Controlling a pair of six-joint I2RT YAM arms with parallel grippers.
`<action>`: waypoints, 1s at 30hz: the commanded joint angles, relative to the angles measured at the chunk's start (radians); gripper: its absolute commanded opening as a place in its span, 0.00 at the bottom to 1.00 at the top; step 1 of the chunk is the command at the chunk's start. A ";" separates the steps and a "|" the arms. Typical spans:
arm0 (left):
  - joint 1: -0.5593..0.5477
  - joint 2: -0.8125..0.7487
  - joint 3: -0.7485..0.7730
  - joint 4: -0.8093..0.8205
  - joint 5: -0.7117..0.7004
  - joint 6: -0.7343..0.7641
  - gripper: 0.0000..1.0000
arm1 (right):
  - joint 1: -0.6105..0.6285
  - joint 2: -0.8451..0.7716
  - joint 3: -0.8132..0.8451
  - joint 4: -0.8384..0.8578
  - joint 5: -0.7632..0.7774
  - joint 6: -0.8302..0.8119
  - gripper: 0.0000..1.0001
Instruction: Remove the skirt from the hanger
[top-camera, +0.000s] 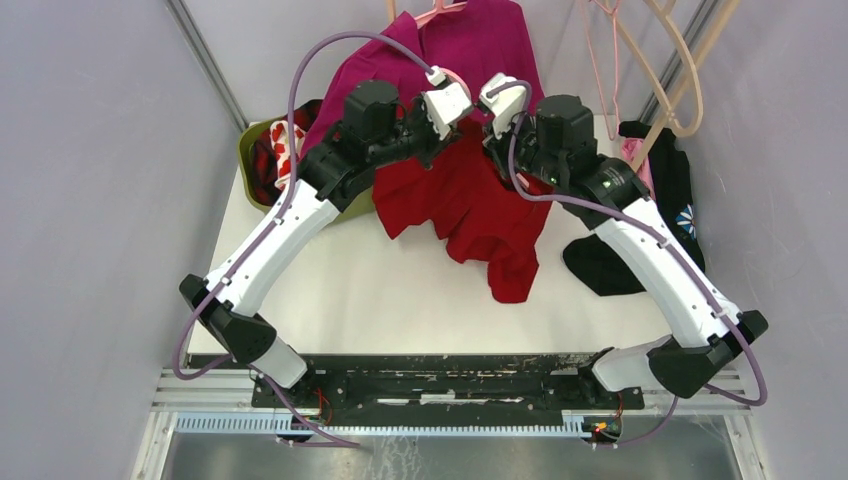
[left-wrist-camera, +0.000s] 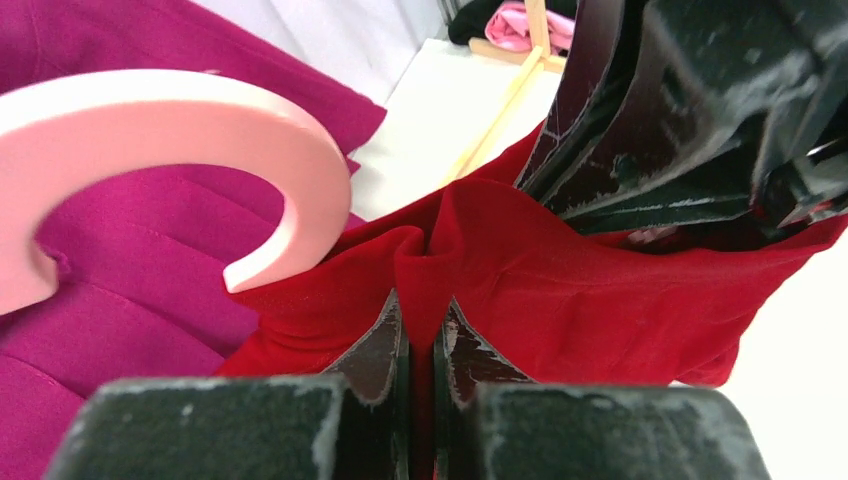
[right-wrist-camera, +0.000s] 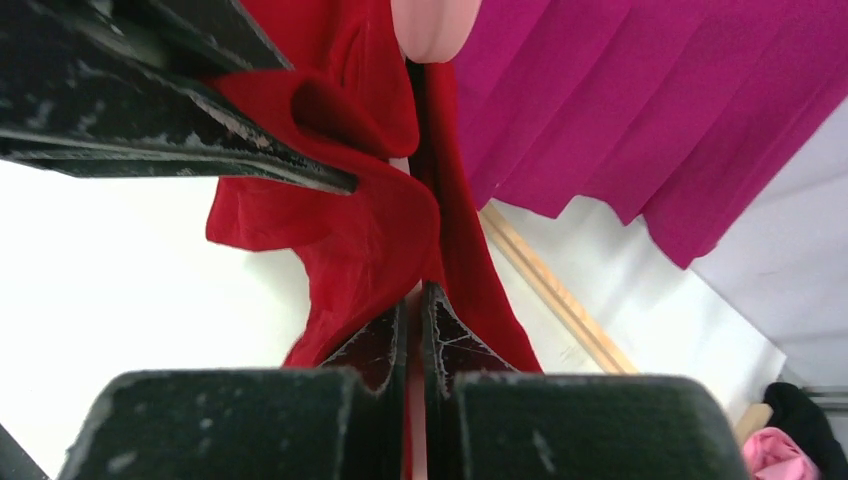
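The red skirt (top-camera: 470, 210) hangs bunched between both grippers above the table, its lower part hanging free over the white top. My left gripper (left-wrist-camera: 422, 305) is shut on a fold of the skirt (left-wrist-camera: 560, 290), just below the pink hanger's hook (left-wrist-camera: 200, 130). My right gripper (right-wrist-camera: 413, 292) is shut on the skirt's cloth (right-wrist-camera: 370, 230). The two grippers stand close together, facing each other (top-camera: 478, 118). In the top view the hanger is partly hidden by the wrists.
A magenta garment (top-camera: 470, 50) hangs right behind the grippers. A green basket of clothes (top-camera: 262, 160) sits at the back left. Black garments (top-camera: 600, 265) lie at the right. Pale hangers (top-camera: 610, 50) on a wooden rack (top-camera: 690, 80) stand at the back right.
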 joint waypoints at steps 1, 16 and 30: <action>-0.083 -0.040 -0.016 0.029 0.159 -0.079 0.03 | 0.006 -0.046 0.166 0.252 0.054 -0.016 0.01; -0.185 0.065 0.129 0.047 0.189 -0.168 0.03 | 0.005 0.078 -0.001 0.648 0.176 0.120 0.01; -0.197 0.020 -0.019 0.045 0.123 -0.141 0.03 | -0.001 0.032 0.238 0.515 0.274 0.041 0.01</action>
